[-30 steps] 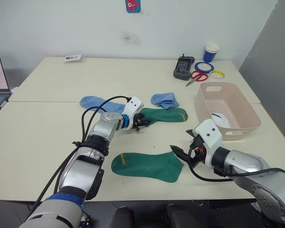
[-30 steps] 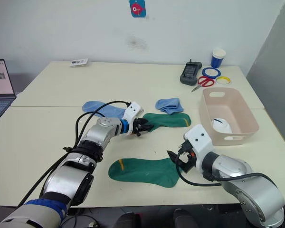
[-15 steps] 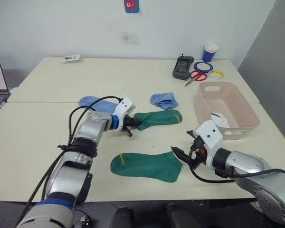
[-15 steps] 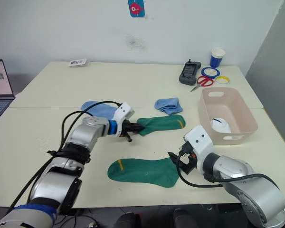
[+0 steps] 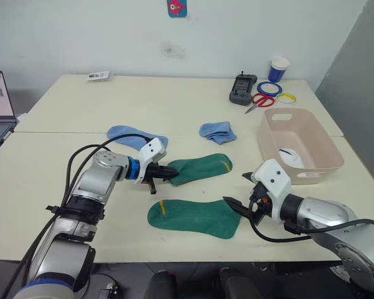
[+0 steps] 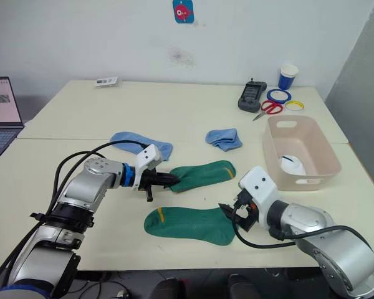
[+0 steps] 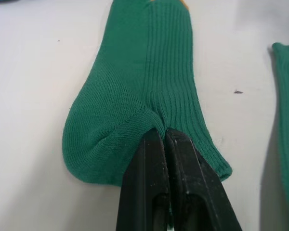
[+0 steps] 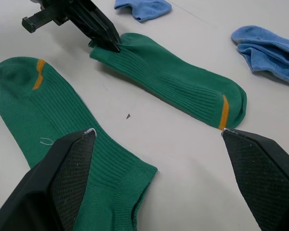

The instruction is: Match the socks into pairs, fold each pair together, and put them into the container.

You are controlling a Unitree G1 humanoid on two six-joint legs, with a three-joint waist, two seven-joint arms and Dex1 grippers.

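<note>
Left pincer (image 5: 166,172), clamped on upper green sock (image 5: 198,169), dragged it nearer lower green sock (image 5: 193,216); right pincer (image 5: 244,208) apart.

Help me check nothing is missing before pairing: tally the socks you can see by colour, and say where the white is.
Dark green socks: 2, one pinched by the left gripper, one flat before the right gripper.
Light blue socks: 2.
White: 1 bundle in the container; sock count unclear.
Total: 5 items.
</note>
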